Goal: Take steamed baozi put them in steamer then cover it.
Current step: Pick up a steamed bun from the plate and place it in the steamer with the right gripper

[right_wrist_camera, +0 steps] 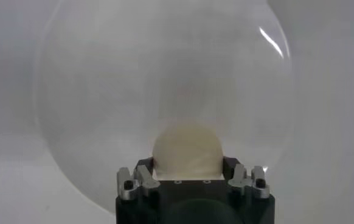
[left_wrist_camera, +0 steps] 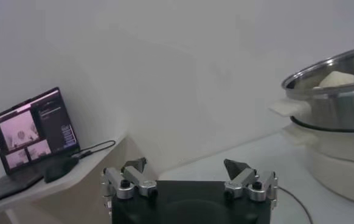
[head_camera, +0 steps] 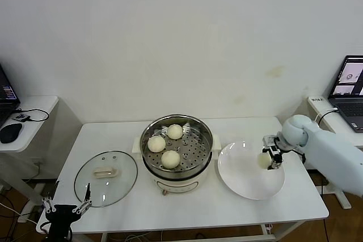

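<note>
The steel steamer (head_camera: 195,122) stands mid-table on its cream base, with three cream-white baozi (head_camera: 170,158) on its perforated tray. A fourth baozi (head_camera: 263,160) sits over the white plate (head_camera: 249,188), and my right gripper (head_camera: 268,158) is shut on it. In the right wrist view the fingers press both sides of that baozi (right_wrist_camera: 186,146) above the plate (right_wrist_camera: 165,73). The glass cover (head_camera: 106,177) lies flat on the table left of the steamer. My left gripper (head_camera: 65,207) hangs open at the table's front left corner, holding nothing (left_wrist_camera: 186,167); the steamer (left_wrist_camera: 335,106) shows beyond it.
A laptop (head_camera: 349,86) sits on a side stand at the far right. Another side table at the far left holds a mouse (head_camera: 10,132) and a laptop (left_wrist_camera: 34,131). A wall runs behind the table.
</note>
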Controlling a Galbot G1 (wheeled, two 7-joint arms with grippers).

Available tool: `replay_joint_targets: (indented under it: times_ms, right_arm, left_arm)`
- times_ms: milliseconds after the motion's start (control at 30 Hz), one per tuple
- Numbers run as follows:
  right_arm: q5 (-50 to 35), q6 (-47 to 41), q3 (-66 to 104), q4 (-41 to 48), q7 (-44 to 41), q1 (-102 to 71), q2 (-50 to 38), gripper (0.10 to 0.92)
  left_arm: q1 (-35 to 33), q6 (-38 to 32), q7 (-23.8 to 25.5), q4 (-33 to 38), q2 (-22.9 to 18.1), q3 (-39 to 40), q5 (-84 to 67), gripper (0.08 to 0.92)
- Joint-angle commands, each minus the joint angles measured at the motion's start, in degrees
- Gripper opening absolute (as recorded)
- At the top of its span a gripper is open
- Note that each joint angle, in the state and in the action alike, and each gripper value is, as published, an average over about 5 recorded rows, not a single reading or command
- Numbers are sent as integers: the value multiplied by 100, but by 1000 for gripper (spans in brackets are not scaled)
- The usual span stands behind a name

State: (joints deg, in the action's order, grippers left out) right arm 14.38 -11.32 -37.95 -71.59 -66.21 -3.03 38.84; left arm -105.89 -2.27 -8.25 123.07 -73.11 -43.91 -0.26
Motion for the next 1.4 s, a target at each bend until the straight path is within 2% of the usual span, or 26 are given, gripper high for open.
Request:
replay_joint_targets:
  times_ms: [33,167,333,700,1033,1400]
  right_arm:
    - [-1429,-553,-1205,-967,-89,1683,-387,662]
    - [-2161,-819,-1935,-1279,5,2632,-225,664]
    - [-2998,-1177,-2533,-1370,183,3602,402,670]
    - [-4132,-1833,-2869,-935,654,3874,2032,676]
    - [-3815,-1959,-2877,-73,826,3000,3024,679]
    - [-3331,-1944,-2938,372,794,2680,3214,679]
  left_arm:
    - [18,11,8,-9,31,21,1,823]
    - [53,22,16,-19,83,33,-13,823]
    - [95,30,20,-32,147,46,-52,823]
    - [190,42,28,-111,208,10,-149,823]
    - [199,49,35,-70,189,-40,-201,823]
    - [210,43,40,-97,188,-64,-220,823]
